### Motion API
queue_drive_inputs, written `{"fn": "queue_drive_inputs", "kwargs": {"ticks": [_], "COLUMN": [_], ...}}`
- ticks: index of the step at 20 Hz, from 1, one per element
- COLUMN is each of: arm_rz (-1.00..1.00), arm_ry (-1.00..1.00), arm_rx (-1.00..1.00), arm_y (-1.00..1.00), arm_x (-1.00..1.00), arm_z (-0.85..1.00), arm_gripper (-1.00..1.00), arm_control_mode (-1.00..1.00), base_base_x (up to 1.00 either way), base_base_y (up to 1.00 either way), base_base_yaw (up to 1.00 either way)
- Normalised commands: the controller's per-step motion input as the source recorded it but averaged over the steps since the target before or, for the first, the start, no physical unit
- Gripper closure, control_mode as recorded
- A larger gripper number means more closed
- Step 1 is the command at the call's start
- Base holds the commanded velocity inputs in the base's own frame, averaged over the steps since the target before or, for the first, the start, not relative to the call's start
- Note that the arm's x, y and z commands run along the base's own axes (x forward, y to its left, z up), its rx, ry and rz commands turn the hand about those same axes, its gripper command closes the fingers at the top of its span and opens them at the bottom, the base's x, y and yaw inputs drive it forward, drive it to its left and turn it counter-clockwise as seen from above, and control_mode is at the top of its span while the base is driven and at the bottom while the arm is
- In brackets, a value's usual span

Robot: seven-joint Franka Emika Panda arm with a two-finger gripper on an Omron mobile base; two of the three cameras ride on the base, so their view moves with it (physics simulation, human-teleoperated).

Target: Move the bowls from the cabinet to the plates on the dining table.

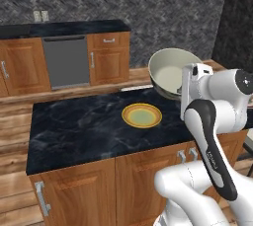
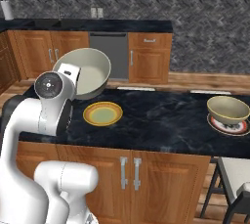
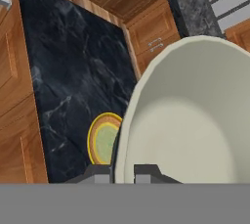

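My gripper [image 3: 123,173] is clamped on the rim of a cream bowl [image 1: 170,72], one fingertip on each side of the wall. I hold the bowl tilted somewhat toward me, mouth turned up, above the dining table [image 1: 69,126], near the empty yellow plate [image 1: 142,115]. A second bowl [image 2: 227,109] sits on another plate [image 2: 229,127] at the table's far right.

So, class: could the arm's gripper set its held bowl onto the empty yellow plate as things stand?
Probably yes: the gripper holds the bowl just above and beside the bare plate, with nothing between them.
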Motion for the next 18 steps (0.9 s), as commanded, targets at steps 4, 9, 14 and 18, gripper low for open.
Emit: {"fn": "queue_drive_inputs", "kwargs": {"ticks": [4, 9, 14, 18], "arm_rz": [0.00, 0.00, 0.00, 0.00], "arm_ry": [0.00, 0.02, 0.10, 0.04], "arm_rx": [0.00, 0.00, 0.00, 0.00], "arm_y": [0.00, 0.00, 0.00, -0.01], "arm_x": [0.00, 0.12, 0.39, 0.45], "arm_z": [0.00, -0.19, -0.54, -0.28], "arm_gripper": [1.00, 1.00, 1.00, 1.00], "arm_control_mode": [1.00, -1.00, -1.00, -1.00], "base_base_x": [0.16, 0.07, 0.00, 0.00], "base_base_y": [0.00, 0.00, 0.00, 0.00], "base_base_yaw": [0.00, 0.00, 0.00, 0.00]}}
